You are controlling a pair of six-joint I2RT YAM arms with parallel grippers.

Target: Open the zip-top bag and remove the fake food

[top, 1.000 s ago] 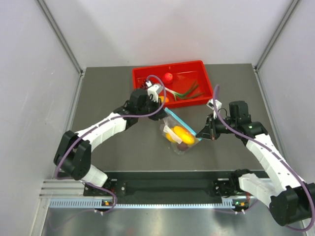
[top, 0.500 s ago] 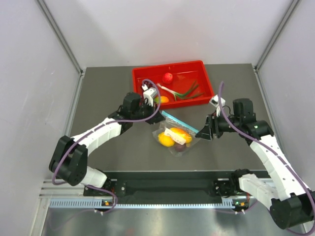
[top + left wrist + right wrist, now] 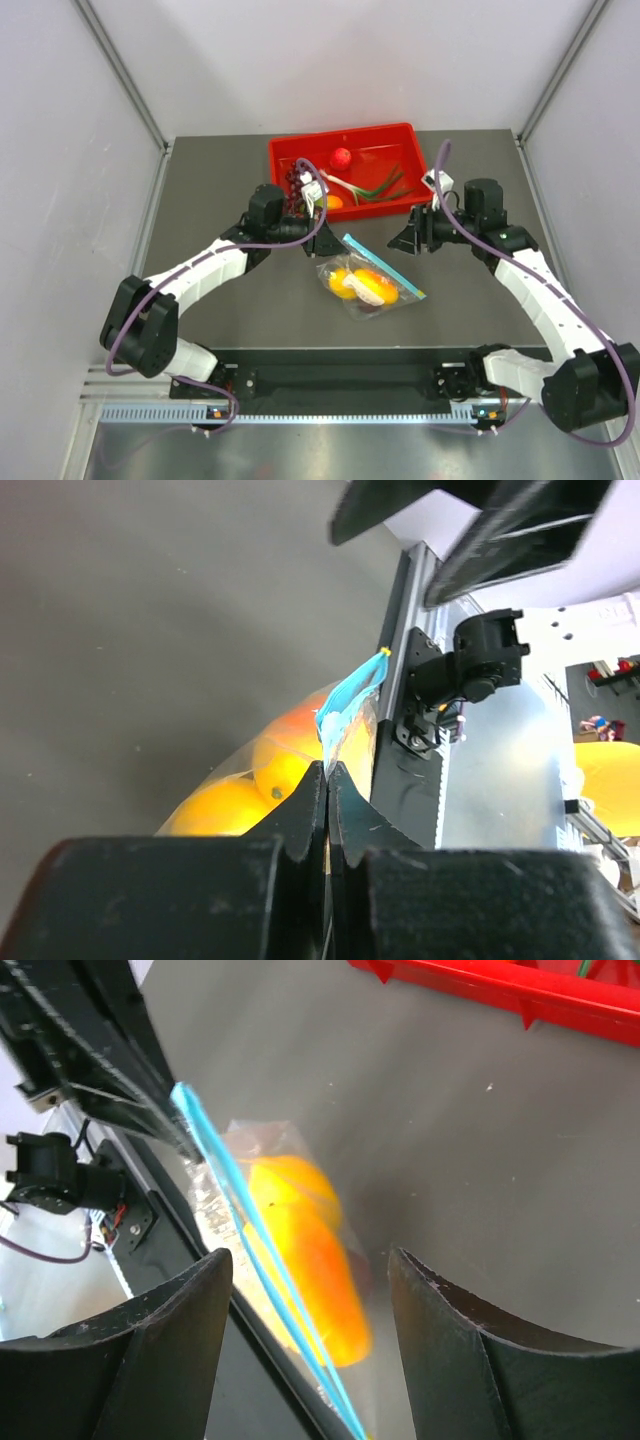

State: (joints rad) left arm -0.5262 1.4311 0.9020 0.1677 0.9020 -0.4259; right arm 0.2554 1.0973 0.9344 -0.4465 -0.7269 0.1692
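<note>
Top external view: the zip-top bag [image 3: 368, 285] is seen hanging above the counter [image 3: 200, 180], on the near side of the red tray [image 3: 282, 160], with the fake food [image 3: 355, 283] inside it (a yellow and an orange piece show plainly, a dark one less so). Its teal zip strip [image 3: 383, 266] runs slantwise, one end pointed at the tray, the other away from it and to the robot's right. At the tray-ward end the left gripper [image 3: 327, 772] is found with jaws pressed together, seemingly pinching the bag's corner film. The right gripper [image 3: 400, 238] is held off the tray's near right corner, jaws spread, nothing between them. The strip lies just ahead of them, so its free lip is judged theirs to take.
</note>
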